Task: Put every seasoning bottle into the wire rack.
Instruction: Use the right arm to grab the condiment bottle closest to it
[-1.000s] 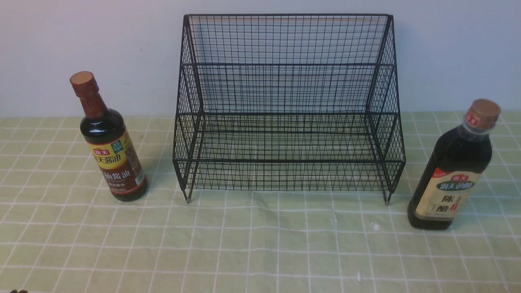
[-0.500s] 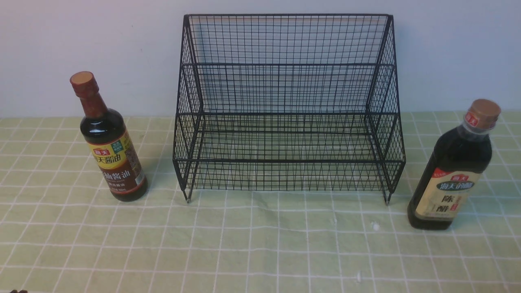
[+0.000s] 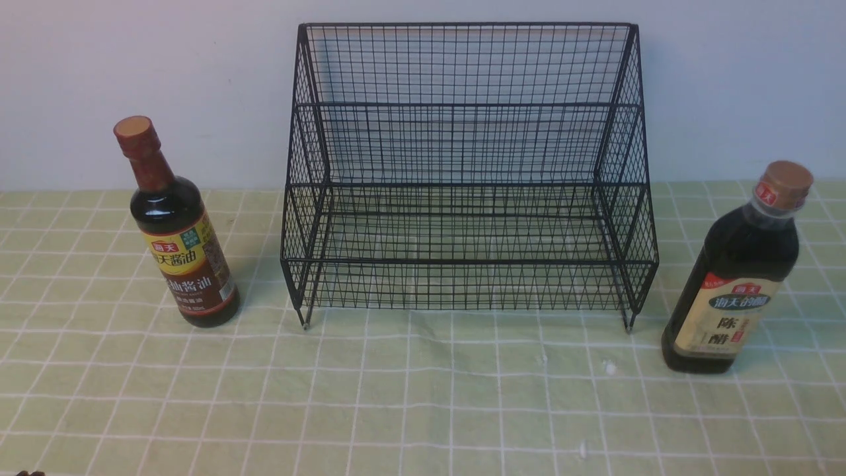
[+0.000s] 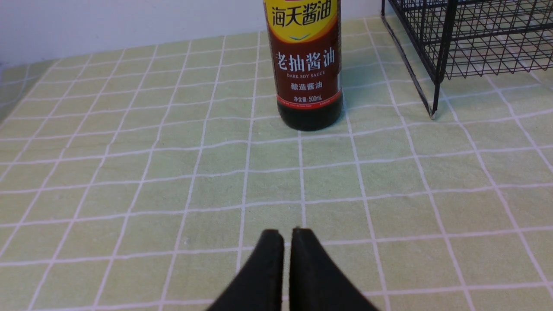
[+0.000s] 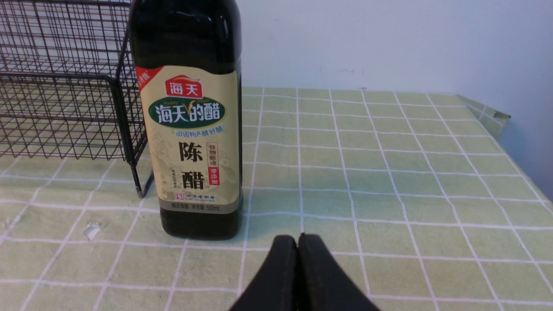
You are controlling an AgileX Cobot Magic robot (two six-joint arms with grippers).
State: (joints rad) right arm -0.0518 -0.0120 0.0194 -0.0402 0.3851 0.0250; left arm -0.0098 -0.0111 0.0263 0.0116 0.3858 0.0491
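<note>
The black wire rack [image 3: 466,178] stands empty at the back centre of the table. A slim seasoning bottle with a long brown neck and a yellow-brown label [image 3: 180,246] stands upright to the rack's left. A broader seasoning bottle with a tan cap and cream label [image 3: 738,284] stands upright to the rack's right. In the left wrist view my left gripper [image 4: 287,233] is shut and empty, some way short of the slim bottle [image 4: 306,65]. My right gripper [image 5: 297,239] is shut and empty, well short of the broad bottle [image 5: 192,129]. Neither gripper shows in the front view.
A green checked cloth [image 3: 423,396] covers the table. A pale wall [image 3: 132,66] runs close behind the rack. In the right wrist view the table's far right corner [image 5: 497,114] shows. The rack's front leg [image 4: 433,113] stands beside the slim bottle.
</note>
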